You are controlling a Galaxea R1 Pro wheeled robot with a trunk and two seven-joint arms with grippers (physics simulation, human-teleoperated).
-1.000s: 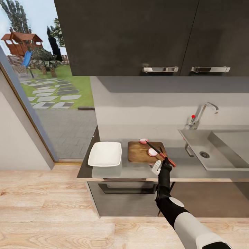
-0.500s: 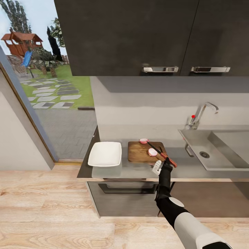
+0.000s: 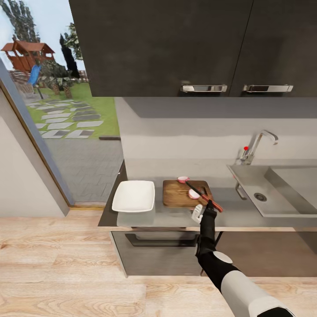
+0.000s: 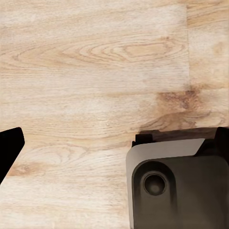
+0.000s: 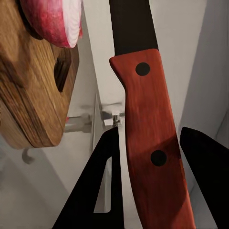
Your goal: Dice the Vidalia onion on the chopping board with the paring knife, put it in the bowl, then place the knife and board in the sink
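Right tool [image 3: 207,207] clamped on the paring knife [image 5: 148,143] handle, at the surface's [image 3: 176,216] front edge. Since a second ago the blade has barely moved at the near onion half [image 3: 193,194]; no dicing yet, just the two halves. Chopping board [image 3: 176,196] just beyond, far onion piece [image 3: 182,179] at its back edge, possibly overhanging. Bowl [image 3: 134,196] left, clear lane to it; sink [image 3: 264,193] right, open. Left tool open and empty.

The paring knife [image 5: 148,143] blade tip and onion half [image 5: 55,19] are cropped.
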